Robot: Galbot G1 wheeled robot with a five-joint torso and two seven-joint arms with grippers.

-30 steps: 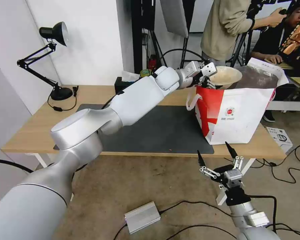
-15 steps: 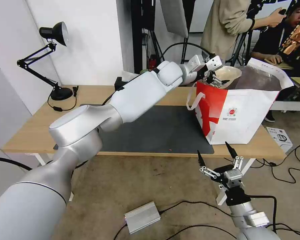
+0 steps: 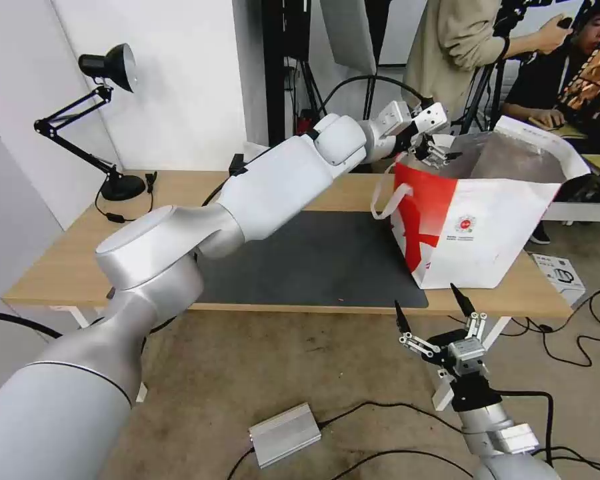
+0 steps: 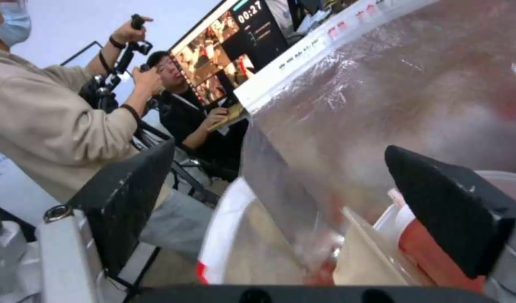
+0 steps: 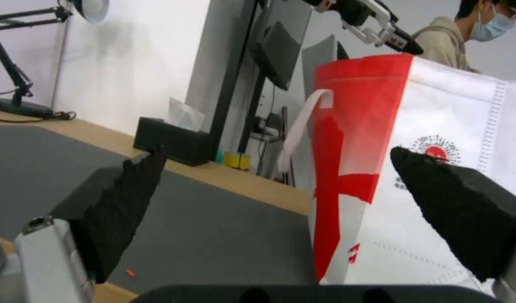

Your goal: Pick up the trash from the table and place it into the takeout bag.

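Note:
The takeout bag (image 3: 480, 220) stands open at the right end of the table (image 3: 60, 260), beside the dark mat (image 3: 313, 260). My left gripper (image 3: 433, 143) hovers at the bag's near top rim, open and holding nothing. The left wrist view looks past the wide-spread fingers (image 4: 449, 206) down the foil lining (image 4: 409, 84). There a beige bowl (image 4: 362, 256) lies next to a red and white container (image 4: 432, 252). My right gripper (image 3: 433, 313) hangs open in front of the table's front edge, facing the bag (image 5: 437, 176).
A black desk lamp (image 3: 107, 67) stands at the table's back left. The black tissue box (image 5: 173, 145) sits at the back edge behind my left arm. A silver box (image 3: 285, 433) and cables lie on the floor. People stand behind the bag.
The left gripper was already open at the beige bowl over the bag's mouth. The bowl has dropped inside and the gripper has risen slightly. The right arm has not moved.

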